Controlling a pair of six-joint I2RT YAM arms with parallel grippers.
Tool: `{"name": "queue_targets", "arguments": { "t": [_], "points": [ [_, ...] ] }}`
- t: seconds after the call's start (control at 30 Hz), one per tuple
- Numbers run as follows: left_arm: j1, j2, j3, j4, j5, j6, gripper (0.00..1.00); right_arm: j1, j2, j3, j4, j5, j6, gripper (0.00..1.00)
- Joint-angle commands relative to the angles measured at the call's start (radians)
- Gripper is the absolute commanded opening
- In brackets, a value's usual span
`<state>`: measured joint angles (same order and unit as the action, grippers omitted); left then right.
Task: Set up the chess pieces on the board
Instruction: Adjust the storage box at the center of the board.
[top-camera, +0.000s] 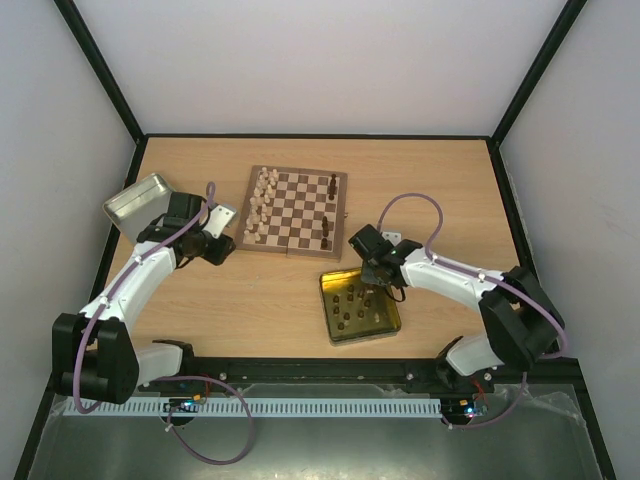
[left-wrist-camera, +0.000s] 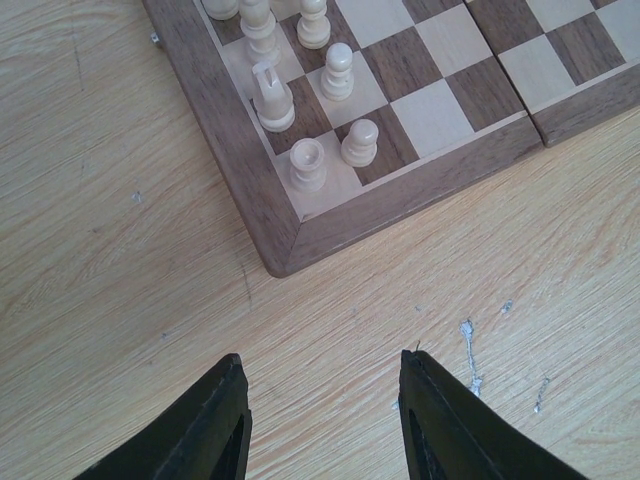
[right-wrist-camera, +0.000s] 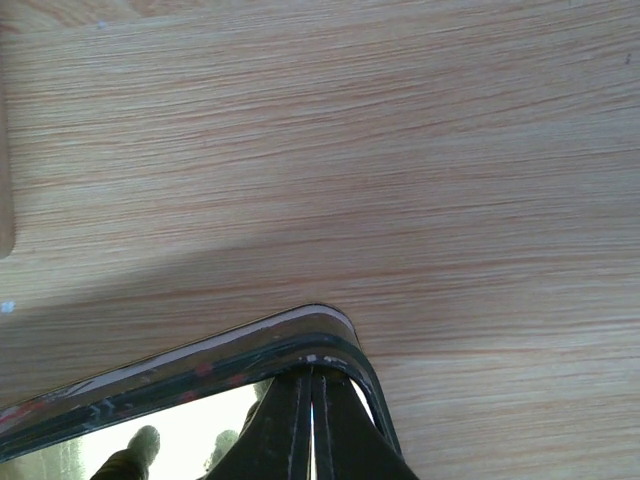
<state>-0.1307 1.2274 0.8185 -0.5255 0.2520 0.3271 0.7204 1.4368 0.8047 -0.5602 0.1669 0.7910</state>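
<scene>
**A:** So, from above, how far along is the set-up?

**B:** The cream chessmen fill the two files of the board nearest the left tool. Only a few dark chessmen stand on the files farthest from it. More dark ones lie in the gold tin beneath the right tool. I judge that the dark side is the step in hand.

**A:** And the left wrist?

**B:** That tool stands half wide with nothing between its fingers, over bare counter. The board's corner lies just ahead of it, with cream pieces on the closest squares.

**A:** The right wrist?

**B:** That tool is pressed narrow, fingers touching, and I see no piece in it. Its tip sits at the tin's corner rim, and dark pieces lie behind and to its left, inside the tin.

**A:** Next move?

**B:** Probably part the fingers, settle over one dark piece and pinch gently. They look tiny and crowded.
</scene>
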Motion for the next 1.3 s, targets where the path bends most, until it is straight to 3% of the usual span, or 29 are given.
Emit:
{"name": "queue_targets", "arguments": {
  "t": [0.0, 0.63, 0.83, 1.0, 1.27],
  "points": [
    [-0.005, 0.007, -0.009, 0.007, 0.012, -0.009, 0.44, -0.034, 0.023, 0.025, 0.021, 0.018, -0.039, 0.02],
    [-0.013, 0.029, -0.009, 0.013, 0.009, -0.014, 0.44, -0.161, 0.19, 0.241, 0.01, 0.08, -0.203, 0.02],
    [-0.017, 0.027, -0.009, 0.013, 0.002, -0.017, 0.44, -0.167, 0.148, 0.258, -0.007, 0.031, -0.198, 0.02],
    [-0.017, 0.028, -0.01, 0.016, 0.0, -0.019, 0.44, -0.083, 0.048, 0.233, -0.024, -0.004, -0.185, 0.07],
    [-0.02, 0.035, -0.011, 0.022, -0.015, -0.023, 0.44, 0.087, 0.134, 0.264, 0.017, -0.071, -0.161, 0.18]
  ]
}}
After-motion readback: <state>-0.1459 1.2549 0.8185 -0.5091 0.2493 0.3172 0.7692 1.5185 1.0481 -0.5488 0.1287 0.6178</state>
